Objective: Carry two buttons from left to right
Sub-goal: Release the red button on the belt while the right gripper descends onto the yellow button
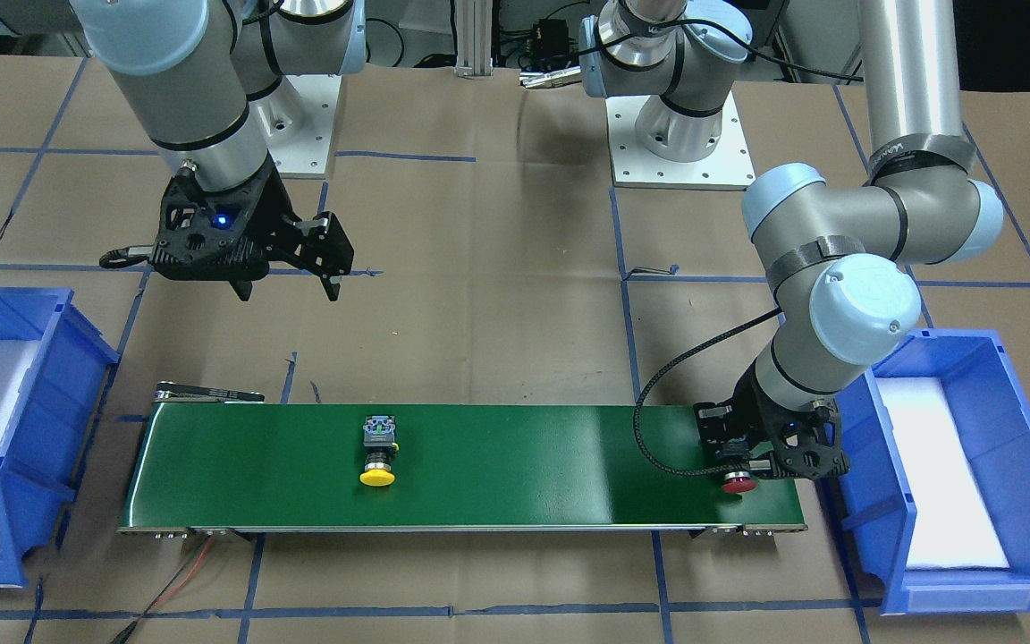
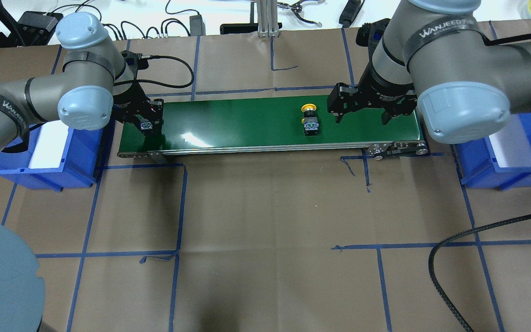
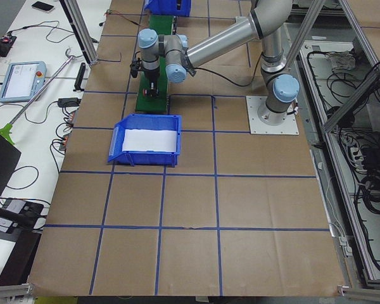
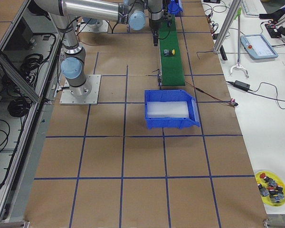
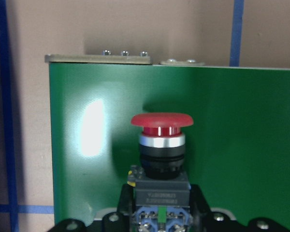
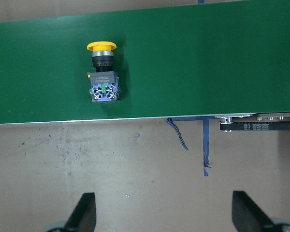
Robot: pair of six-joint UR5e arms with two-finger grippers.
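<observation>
The red button [image 5: 162, 126] lies on its side at the left end of the green belt [image 5: 241, 121], cap pointing away from the robot. My left gripper [image 5: 159, 215] is opening around its grey rear block, low on the belt; both also show in the front view, gripper [image 1: 738, 465] and button [image 1: 738, 486]. The yellow button [image 2: 309, 121] lies free on the belt, right of the middle, and shows in the right wrist view [image 6: 103, 72]. My right gripper [image 2: 362, 115] is open and empty, hovering to the right of the yellow button, its fingers [image 6: 84, 212] spread wide.
A blue bin with a white liner [image 2: 49, 152] stands off the belt's left end. Another blue bin [image 2: 514, 147] stands off its right end. The belt [image 2: 238, 124] sits on brown paper with blue tape lines. A black cable [image 2: 454, 249] lies at the near right.
</observation>
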